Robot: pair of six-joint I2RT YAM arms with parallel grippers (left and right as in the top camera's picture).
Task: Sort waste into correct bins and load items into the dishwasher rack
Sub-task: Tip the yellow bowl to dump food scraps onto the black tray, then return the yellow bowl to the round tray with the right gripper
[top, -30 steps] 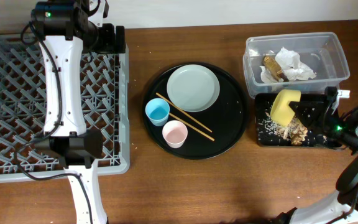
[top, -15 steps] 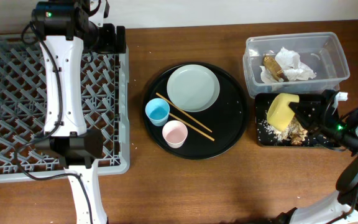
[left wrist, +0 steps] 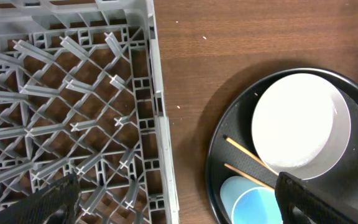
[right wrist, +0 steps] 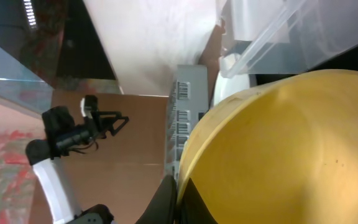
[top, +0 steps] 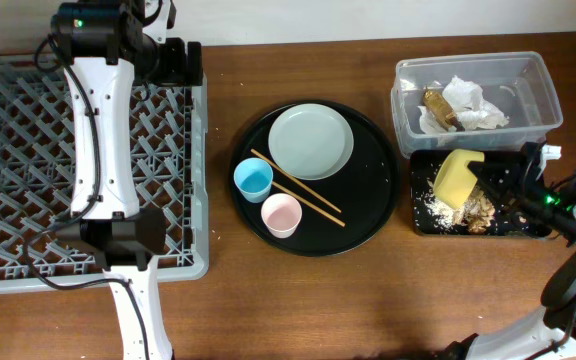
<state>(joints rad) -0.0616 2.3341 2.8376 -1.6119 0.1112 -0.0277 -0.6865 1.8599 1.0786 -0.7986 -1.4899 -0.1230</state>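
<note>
I'm on the emptying step. My right claw grips the yellow bowl, tipped on edge over the shallow black tray where the noodle scraps lie. Next, I judge, the bowl must lift clear and cross the worktop to the round black tray. My left claw hangs wide open over the rack's corner, holding nothing.

White link shells, black joint housings, thin black cables. Green lights behind left pincer and right pincer.
</note>
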